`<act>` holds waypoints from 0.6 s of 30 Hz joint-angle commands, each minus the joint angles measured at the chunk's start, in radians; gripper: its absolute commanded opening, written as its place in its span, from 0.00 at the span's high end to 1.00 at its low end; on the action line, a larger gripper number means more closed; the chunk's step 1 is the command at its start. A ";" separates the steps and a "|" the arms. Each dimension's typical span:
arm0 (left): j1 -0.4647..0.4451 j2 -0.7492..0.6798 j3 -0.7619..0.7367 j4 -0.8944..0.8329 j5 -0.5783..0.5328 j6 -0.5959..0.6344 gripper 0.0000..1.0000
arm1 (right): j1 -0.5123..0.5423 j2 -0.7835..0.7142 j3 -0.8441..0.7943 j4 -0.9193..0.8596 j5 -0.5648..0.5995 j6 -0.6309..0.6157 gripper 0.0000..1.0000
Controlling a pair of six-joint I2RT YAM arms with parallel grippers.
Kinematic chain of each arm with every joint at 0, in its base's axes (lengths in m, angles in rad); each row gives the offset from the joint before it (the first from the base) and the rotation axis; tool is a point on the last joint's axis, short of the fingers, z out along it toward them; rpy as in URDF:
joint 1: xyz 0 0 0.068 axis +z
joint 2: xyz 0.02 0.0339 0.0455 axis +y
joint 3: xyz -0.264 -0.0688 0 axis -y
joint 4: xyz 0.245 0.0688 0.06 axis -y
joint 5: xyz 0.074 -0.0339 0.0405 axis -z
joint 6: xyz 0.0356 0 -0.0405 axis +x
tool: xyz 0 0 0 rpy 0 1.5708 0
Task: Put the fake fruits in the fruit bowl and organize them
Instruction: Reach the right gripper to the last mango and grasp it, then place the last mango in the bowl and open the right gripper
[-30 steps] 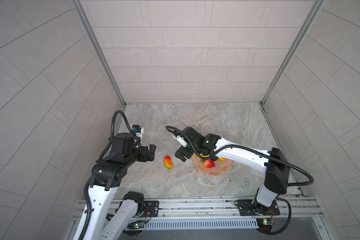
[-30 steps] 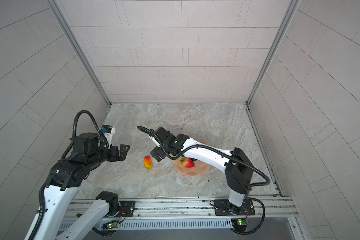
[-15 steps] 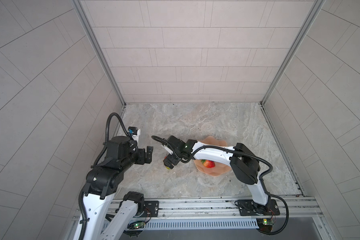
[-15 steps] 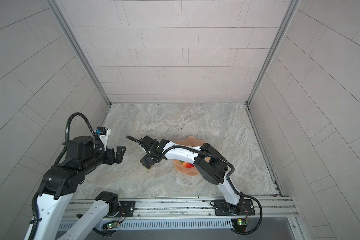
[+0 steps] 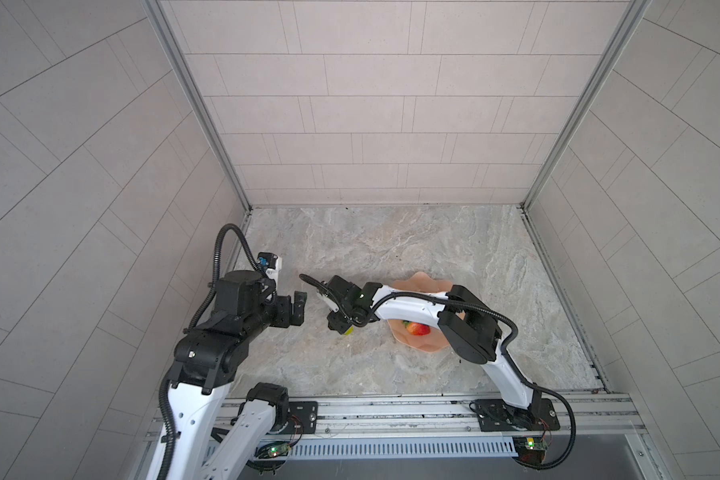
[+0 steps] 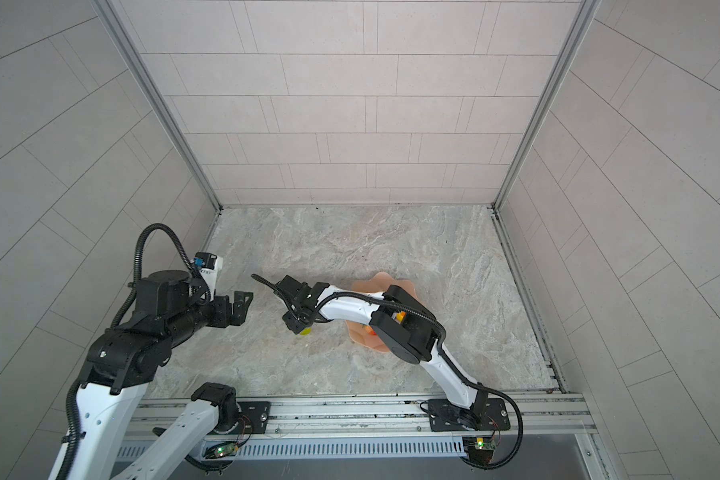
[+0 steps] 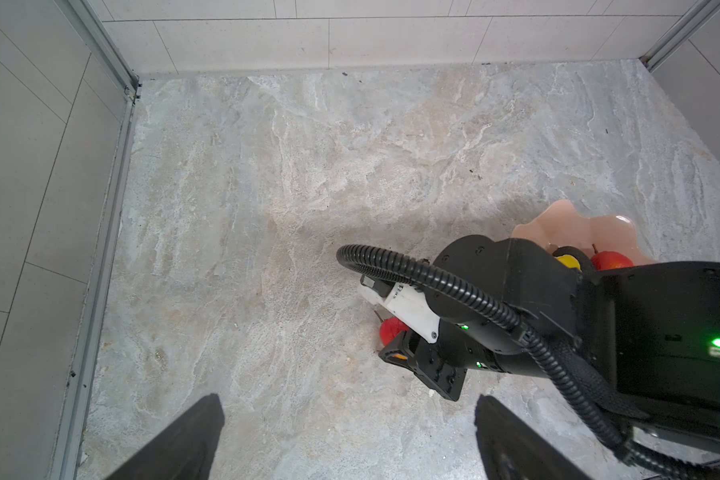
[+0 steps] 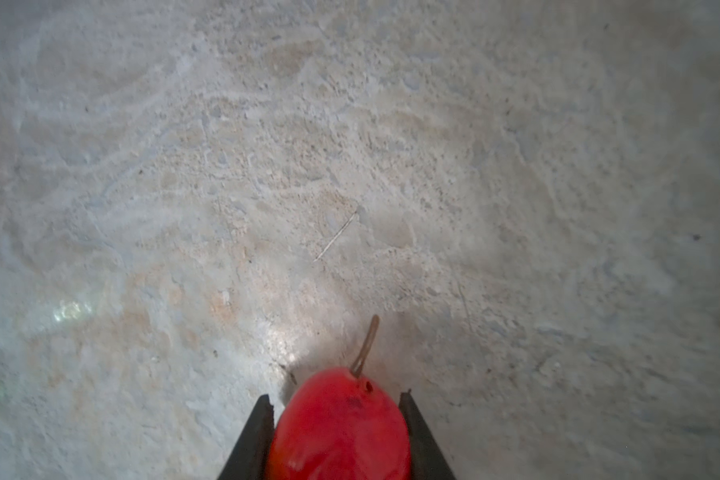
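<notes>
Item: small red-yellow-green plastic mango point(image 8: 337, 428) with a thin brown stem.
Position: between the two black fingers point(image 8: 252, 440) of the right gripper point(image 5: 339, 328), the red stem end protruding past the fingertips. The marble-patterned tabletop point(image 8: 350, 166) lies close beneath; whether it is being touched cannot be told.
Right grip: jaws drawn in narrowly on the mango, an inner face pressed to each flank.
Change recorded: a second earlier these jaws were spread wide beside the bowl and the mango lay free on the tabletop. The arm has since been stretched out over it and the jaws closed.
Receptacle: wide glossy peach-pink bowl point(image 5: 416, 286) with a wavy rim, set behind the right fingers, back along the forearm and apart from the held mango.
Contents noted: red strawberry point(image 5: 416, 329) with green leaves; yellow round fruit point(image 7: 568, 262); further pieces are hidden by the arm.
Idle unit: left gripper point(image 7: 348, 401), fingers spread wide with nothing between them, held off across bare tabletop from the right fingers.
Bearing on the task: the grasp is judged made. No other fruit is seen outside the bowl, so a lift and a carry back to it are judged to remain.
Caution: the shape is smooth and tapered; a slip toward the fingertips is judged possible under a hurried lift.
</notes>
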 commanded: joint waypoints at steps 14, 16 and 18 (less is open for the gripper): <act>0.000 0.050 -0.035 0.098 0.044 -0.035 0.00 | -0.214 -0.935 -0.643 -0.194 0.304 -0.033 0.75; 0.000 0.065 -0.038 0.106 0.046 -0.036 0.00 | -0.254 -1.016 -0.733 -0.180 0.313 -0.021 0.75; -0.001 0.068 -0.043 0.116 0.048 -0.040 0.00 | -0.281 -1.076 -0.808 -0.156 0.315 -0.010 0.76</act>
